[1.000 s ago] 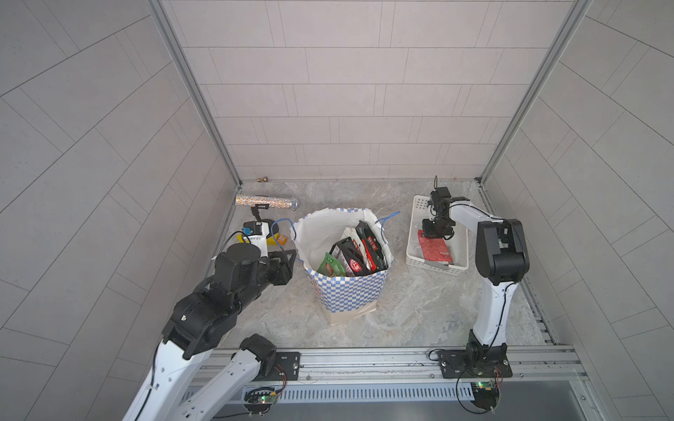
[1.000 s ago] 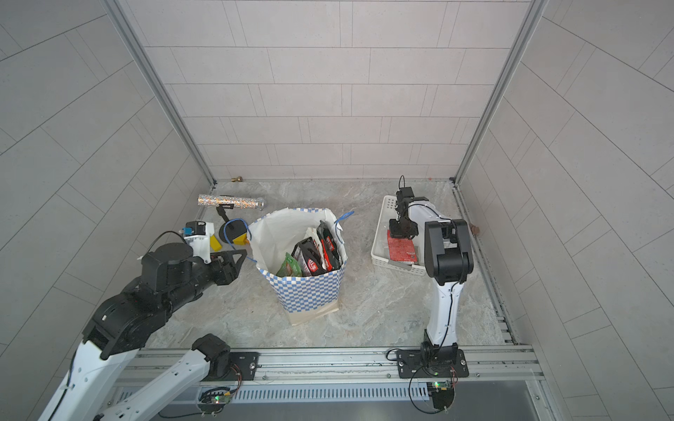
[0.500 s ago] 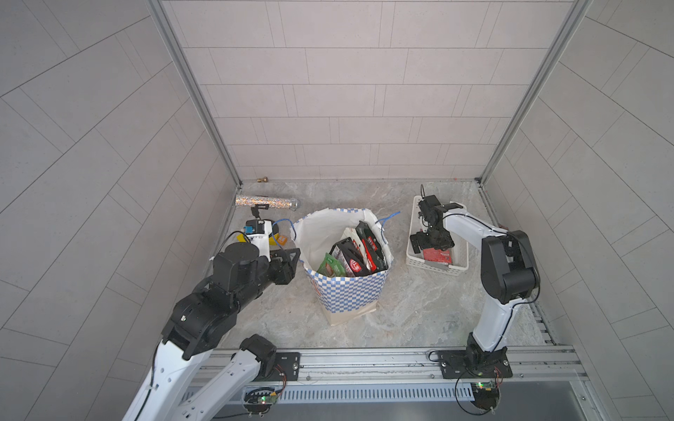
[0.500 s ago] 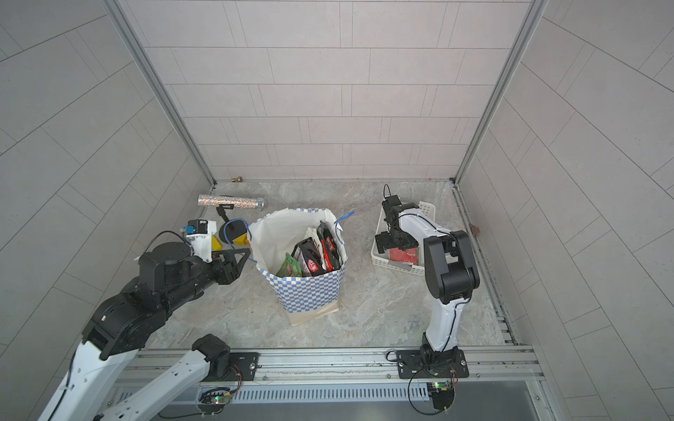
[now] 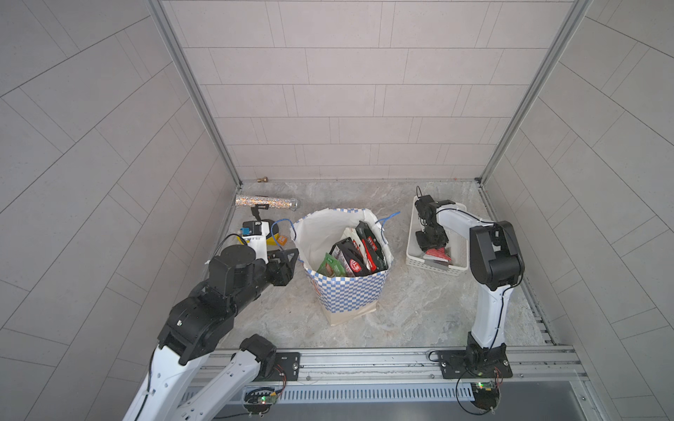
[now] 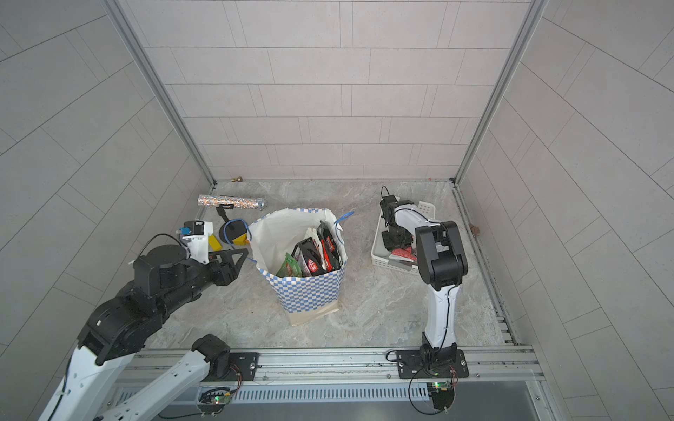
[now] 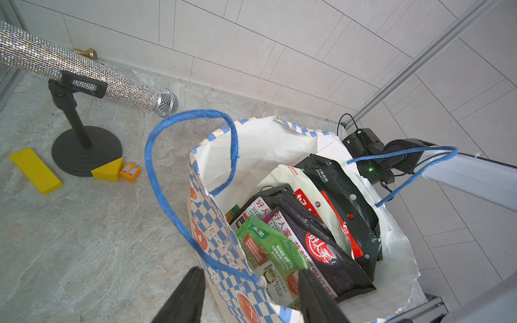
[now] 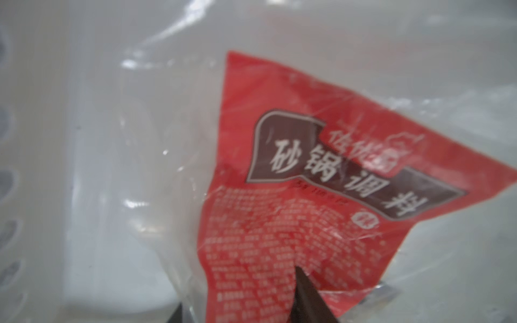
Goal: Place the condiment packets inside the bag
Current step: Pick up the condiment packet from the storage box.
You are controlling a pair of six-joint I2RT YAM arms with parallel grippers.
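Centrally, the checkered bag (image 5: 346, 295) stands upright with several condiment packets (image 5: 352, 255) propped inside it (black-and-red ones, a green one, a white one). Near it sits the white basket (image 5: 414, 251), where a red packet (image 8: 307, 195) lies. The left gripper (image 7: 248, 272) is open, its fingers just left of the bag, while the right gripper (image 8: 237, 290) reaches down into the basket with a finger on either side of the red packet's corner; whether they pinch it cannot be told.
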